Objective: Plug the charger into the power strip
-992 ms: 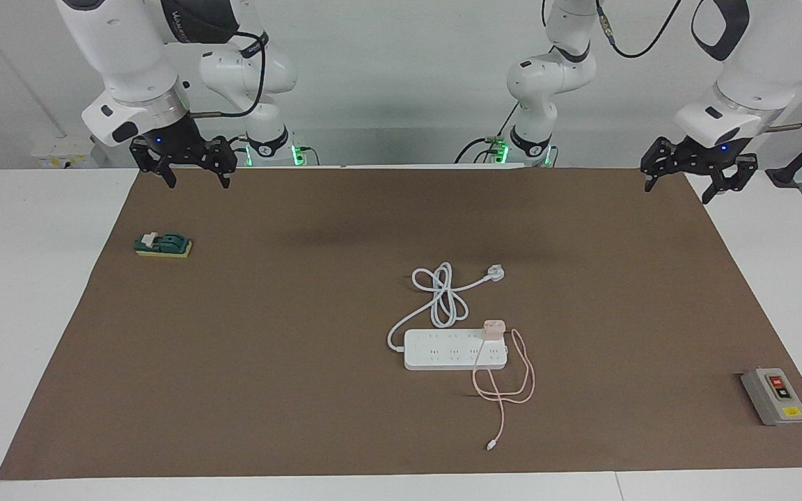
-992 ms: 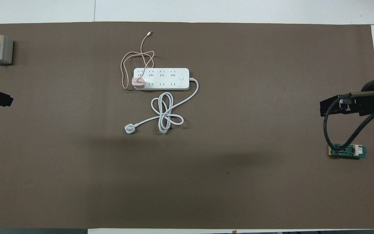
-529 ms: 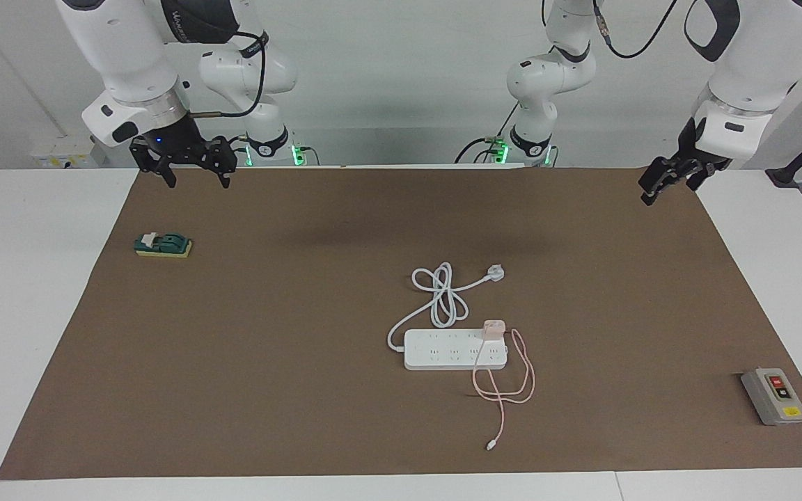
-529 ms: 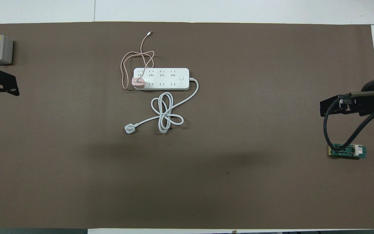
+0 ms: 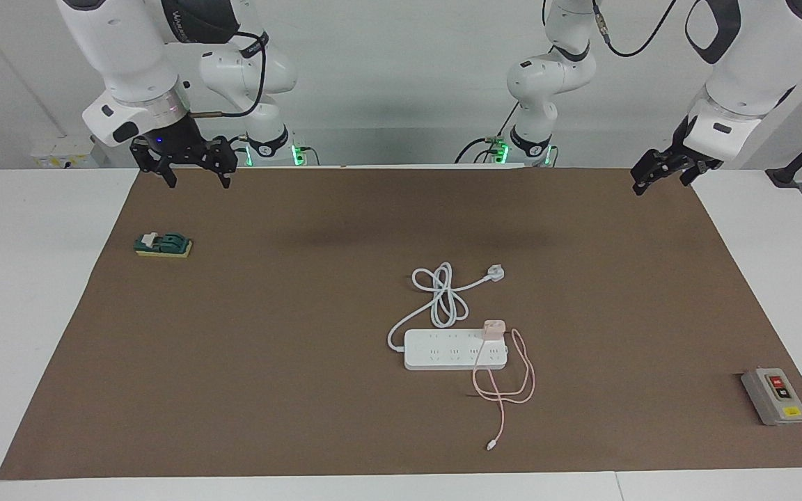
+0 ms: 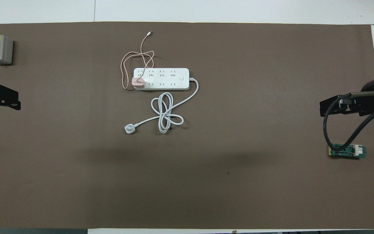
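Charger [image 5: 493, 330] sits on the power strip [image 5: 443, 355], at the end toward the left arm, apparently already seated. The strip's long axis runs from one arm's end to the other. The left gripper [image 5: 658, 175], jaws apart and empty, is somewhat nearer the strip than the right gripper [image 5: 193, 167], likewise empty and spread.

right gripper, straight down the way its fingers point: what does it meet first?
Likely only bare brown mat. The right gripper points down toward the mat's right side; the green switch block sits clear, though depth is unclear.
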